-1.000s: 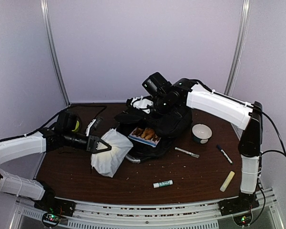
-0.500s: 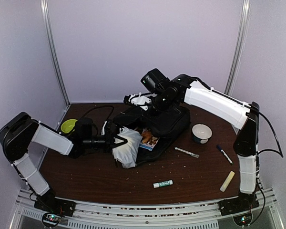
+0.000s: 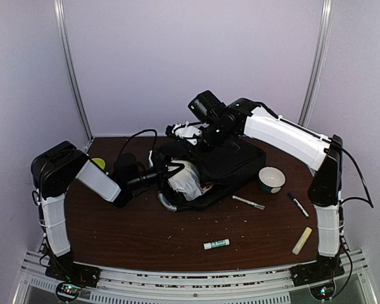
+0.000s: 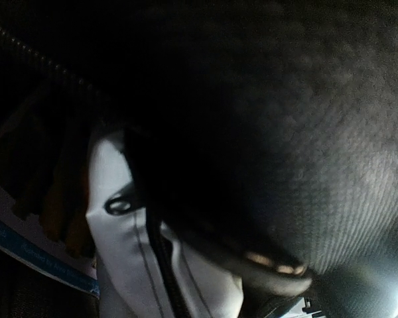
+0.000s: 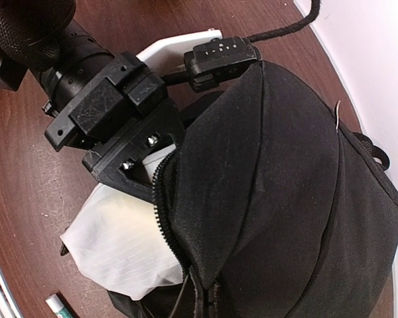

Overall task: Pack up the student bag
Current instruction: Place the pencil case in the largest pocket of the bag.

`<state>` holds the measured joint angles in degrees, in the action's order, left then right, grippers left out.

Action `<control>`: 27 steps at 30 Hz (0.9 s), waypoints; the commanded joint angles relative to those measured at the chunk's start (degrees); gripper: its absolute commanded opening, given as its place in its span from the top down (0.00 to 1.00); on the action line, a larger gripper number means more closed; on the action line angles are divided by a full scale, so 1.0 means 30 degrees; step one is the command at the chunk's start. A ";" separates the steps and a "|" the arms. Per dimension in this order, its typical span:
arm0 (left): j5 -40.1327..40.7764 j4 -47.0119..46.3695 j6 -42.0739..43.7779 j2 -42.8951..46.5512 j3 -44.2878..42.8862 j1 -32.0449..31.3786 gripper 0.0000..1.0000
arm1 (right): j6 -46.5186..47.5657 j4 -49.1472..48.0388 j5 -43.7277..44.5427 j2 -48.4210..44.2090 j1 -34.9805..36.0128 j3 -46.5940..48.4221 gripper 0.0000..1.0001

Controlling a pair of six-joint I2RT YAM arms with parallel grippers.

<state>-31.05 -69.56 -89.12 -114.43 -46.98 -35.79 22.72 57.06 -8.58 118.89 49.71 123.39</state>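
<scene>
The student bag (image 3: 231, 161) is a large black backpack lying at the table's middle, its opening facing left. My right gripper (image 3: 207, 135) is above its back edge, shut on the upper flap and holding the mouth open; the right wrist view shows black fabric (image 5: 285, 199) at my fingers. My left gripper (image 3: 169, 173) is at the bag's mouth, shut on a white-grey pouch (image 3: 187, 181) that sits partly inside. The right wrist view shows the left gripper (image 5: 152, 165) and the pouch (image 5: 113, 245). The left wrist view shows the dark inside of the bag (image 4: 285, 132), the pouch (image 4: 119, 258) and a book (image 4: 26, 225).
A bowl (image 3: 270, 178), two markers (image 3: 248, 202) (image 3: 297, 204), a pale stick (image 3: 302, 240) and a glue stick (image 3: 216, 244) lie right and in front of the bag. A green object (image 3: 99, 163) is at the left.
My left arm has swung right and pushed the white pouch from the table's left into the bag's mouth. The book is now covered. The right gripper has kept the flap lifted.
</scene>
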 commanded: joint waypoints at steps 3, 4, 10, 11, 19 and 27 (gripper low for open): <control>0.1999 -0.3540 -0.1396 -0.0862 -0.1794 -0.0319 1.00 | 0.0743 -0.1445 -0.2397 0.0067 0.0515 0.0872 1.00; 0.2124 -0.4017 -0.1793 -0.1243 -0.2093 -0.0353 1.00 | 0.0845 -0.1533 -0.2485 0.0140 0.0513 0.0880 1.00; 0.2237 -0.4167 -0.2240 -0.2606 -0.3590 -0.0600 1.00 | 0.1380 -0.1822 -0.3509 0.0413 0.0580 0.1219 1.00; 0.2319 -0.3450 -0.1807 -0.2582 -0.3617 -0.0655 1.00 | 0.1467 -0.1910 -0.3572 0.0440 0.0569 0.1293 1.00; 0.2101 -0.0067 -0.0091 -0.2810 -0.4349 -0.0691 1.00 | 0.2643 -0.2162 -0.3587 0.0781 0.0471 0.1432 1.00; 0.2579 0.0739 0.0619 -0.1069 -0.1785 -0.0463 1.00 | 0.3557 -0.3209 -0.3858 0.1506 0.0215 0.1471 1.00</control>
<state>-23.09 -65.08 -89.47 -122.06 -55.51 -37.19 29.54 53.67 -14.02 122.63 49.30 125.01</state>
